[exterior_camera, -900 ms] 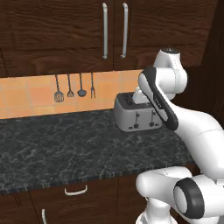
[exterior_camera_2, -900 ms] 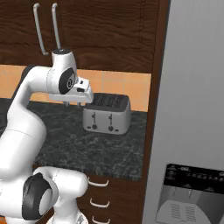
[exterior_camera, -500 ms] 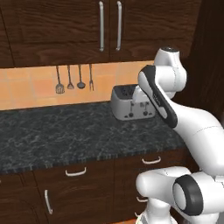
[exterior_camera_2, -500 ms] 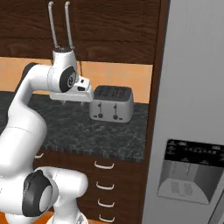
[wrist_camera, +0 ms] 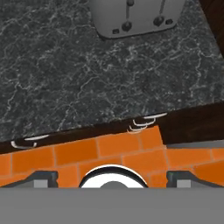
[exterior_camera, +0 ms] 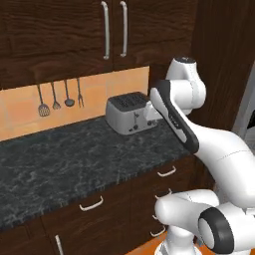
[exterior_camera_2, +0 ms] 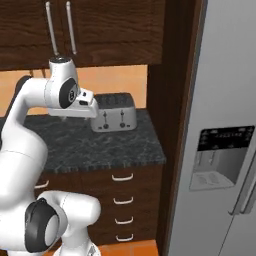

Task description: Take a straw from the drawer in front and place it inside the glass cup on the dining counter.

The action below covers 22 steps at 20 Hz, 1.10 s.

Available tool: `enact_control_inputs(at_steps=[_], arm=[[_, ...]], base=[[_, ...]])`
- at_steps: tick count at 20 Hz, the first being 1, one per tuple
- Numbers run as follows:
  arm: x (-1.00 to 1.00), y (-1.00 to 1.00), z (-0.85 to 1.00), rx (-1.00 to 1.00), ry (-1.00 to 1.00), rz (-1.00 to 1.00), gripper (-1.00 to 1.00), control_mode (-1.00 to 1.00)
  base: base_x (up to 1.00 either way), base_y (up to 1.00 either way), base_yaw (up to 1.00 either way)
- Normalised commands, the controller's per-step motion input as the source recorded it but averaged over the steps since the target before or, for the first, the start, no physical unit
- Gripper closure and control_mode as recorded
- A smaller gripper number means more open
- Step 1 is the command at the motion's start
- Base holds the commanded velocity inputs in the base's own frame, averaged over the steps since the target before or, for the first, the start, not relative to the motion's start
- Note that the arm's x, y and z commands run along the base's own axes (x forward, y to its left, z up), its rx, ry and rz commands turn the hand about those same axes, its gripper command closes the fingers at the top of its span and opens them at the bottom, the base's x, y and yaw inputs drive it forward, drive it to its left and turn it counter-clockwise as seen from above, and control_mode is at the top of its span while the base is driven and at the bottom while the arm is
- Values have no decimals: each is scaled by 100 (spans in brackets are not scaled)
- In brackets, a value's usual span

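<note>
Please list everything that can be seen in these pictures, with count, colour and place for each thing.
toaster: one, silver, at the back of the counter near the wall.
counter: one, black speckled stone, above the drawers.
hanging utensils: four, dark, on the orange wall left of the toaster.
upper cabinet doors: two, dark brown, with long silver handles, above the wall.
drawers: several, dark brown wood, with small curved silver handles, all shut, under the counter.
refrigerator: one, grey, right of the counter.
floor: orange tiles, below the drawers.
arm: one, white, raised over the counter.
tool: one, open, holding nothing.
</note>
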Motion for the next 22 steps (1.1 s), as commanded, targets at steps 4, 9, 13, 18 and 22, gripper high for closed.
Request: enact_control_inputs(at_steps=[4, 9, 13, 18, 22], arm=[[0, 0, 0, 0, 0, 0, -100, 100], [0, 0, 0, 0, 0, 0, -100, 100], [0, 0, 0, 0, 0, 0, -100, 100], [0, 0, 0, 0, 0, 0, -100, 100], [0, -3, 0, 18, 1, -29, -100, -100]], base=[[0, 61, -69], [0, 74, -63], [0, 86, -58], [0, 79, -53], [0, 14, -12]])
